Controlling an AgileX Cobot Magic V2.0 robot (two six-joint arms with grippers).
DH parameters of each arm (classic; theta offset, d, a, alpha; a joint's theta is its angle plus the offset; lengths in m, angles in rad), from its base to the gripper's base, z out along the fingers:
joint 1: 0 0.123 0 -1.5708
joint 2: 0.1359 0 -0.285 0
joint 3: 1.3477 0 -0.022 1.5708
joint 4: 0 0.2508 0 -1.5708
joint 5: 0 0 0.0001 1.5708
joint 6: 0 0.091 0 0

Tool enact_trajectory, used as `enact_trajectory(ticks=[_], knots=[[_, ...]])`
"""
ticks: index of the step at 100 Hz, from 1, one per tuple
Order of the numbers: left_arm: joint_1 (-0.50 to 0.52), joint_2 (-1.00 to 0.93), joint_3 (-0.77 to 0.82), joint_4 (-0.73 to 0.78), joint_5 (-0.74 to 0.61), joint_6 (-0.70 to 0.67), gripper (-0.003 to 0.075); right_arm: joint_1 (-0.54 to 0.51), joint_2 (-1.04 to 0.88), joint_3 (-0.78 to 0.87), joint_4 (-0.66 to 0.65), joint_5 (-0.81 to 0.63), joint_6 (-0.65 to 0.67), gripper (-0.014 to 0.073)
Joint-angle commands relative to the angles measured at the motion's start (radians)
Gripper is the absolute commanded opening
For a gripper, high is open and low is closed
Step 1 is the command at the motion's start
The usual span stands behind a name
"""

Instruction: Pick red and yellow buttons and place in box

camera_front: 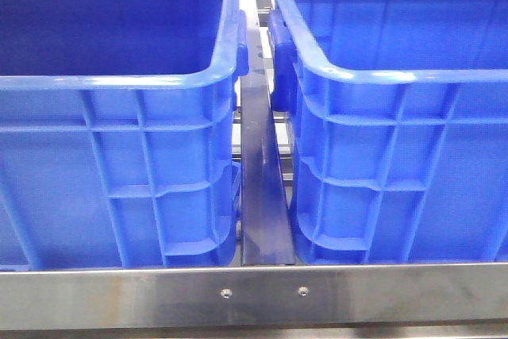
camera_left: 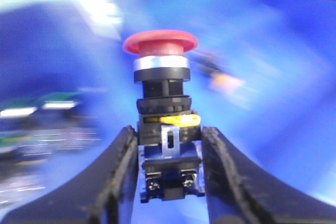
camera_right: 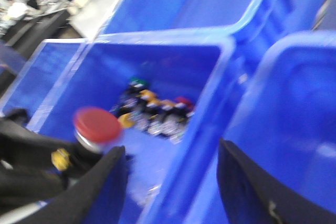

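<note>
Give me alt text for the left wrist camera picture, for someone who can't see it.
The left gripper holds a red button upright, its black jaws closed on the dark switch body below the silvery collar; a small yellow tab shows on the body. Behind it is a motion-blurred blue background with smeared green, white and orange shapes.

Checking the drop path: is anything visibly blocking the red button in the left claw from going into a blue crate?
Nothing visible does. The left claw grips the red button; the right wrist view shows it over an open crate holding loose buttons.
</note>
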Motion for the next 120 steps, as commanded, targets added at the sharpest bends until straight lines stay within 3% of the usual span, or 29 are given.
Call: enact_trajectory(ticks=[1, 32, 49, 80, 106, 120], knots=[[-0.057, -0.031, -0.023, -0.013, -0.061, 0.000, 0.0137, -0.001, -0.035, -0.026, 0.049, 0.083, 0.077, 0.0416], [-0.138, -0.029, -0.023, -0.011, -0.068, 0.000, 0.0137, 0.004, -0.035, -0.026, 0.048, 0.193, 0.159, 0.0416], [-0.140, -0.029, -0.023, -0.012, -0.070, 0.000, 0.0137, 0.017, -0.025, -0.026, 0.048, 0.191, 0.159, 0.0417], [-0.140, -0.029, -0.023, -0.012, -0.072, 0.000, 0.0137, 0.145, 0.022, -0.026, 0.064, 0.146, 0.160, 0.0442], [-0.140, -0.029, -0.023, -0.012, -0.072, 0.000, 0.0137, 0.151, 0.028, -0.026, 0.079, 0.147, 0.160, 0.0433], [-0.140, -0.029, -0.023, -0.012, -0.072, 0.000, 0.0137, 0.151, 0.028, -0.026, 0.101, 0.122, 0.160, 0.0340]])
